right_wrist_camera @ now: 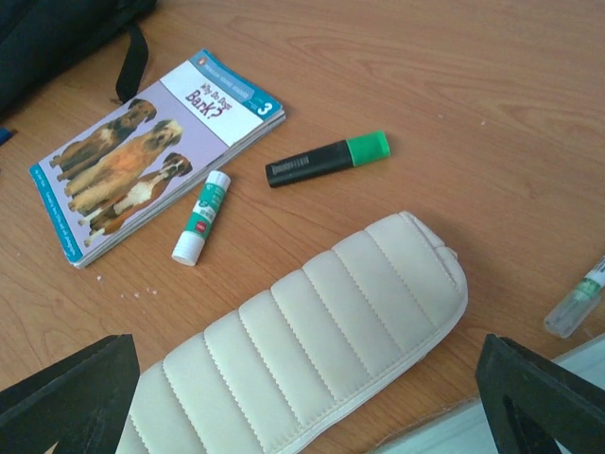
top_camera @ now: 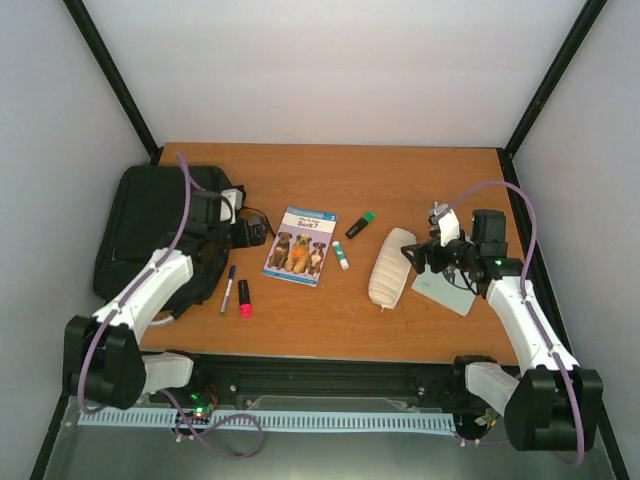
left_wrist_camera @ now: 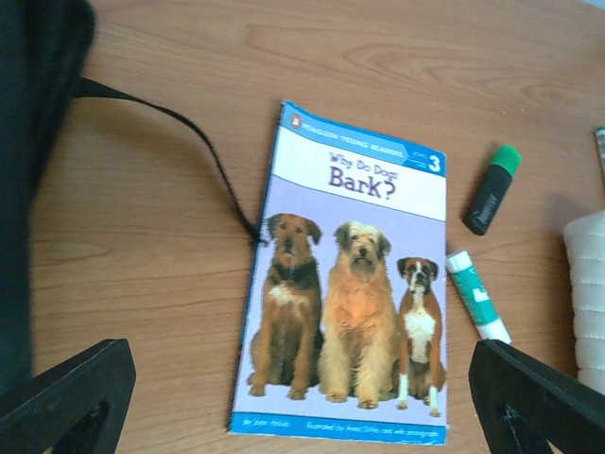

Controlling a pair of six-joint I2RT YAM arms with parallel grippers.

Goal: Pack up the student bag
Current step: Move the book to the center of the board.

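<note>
Both alike, we note: left gripper [top_camera: 252, 232] spread wide, empty, just left of dog book [top_camera: 298, 245]; right gripper [top_camera: 413, 257] spread wide, empty, just right of cream pouch [top_camera: 390, 268]. Farther back, left side of frame: student bag [top_camera: 150, 215] lying on table [top_camera: 420, 180].

Soft, even white light fills all three views. Shadows are faint and short, as beside the highlighter [left_wrist_camera: 492, 189] on the table [left_wrist_camera: 142, 284], whose wood carries only a mild sheen. The overhead view is slightly soft and grainy. In the left wrist view the student bag [left_wrist_camera: 28, 142] is a dark blur at the edge, with no detail showing.
</note>
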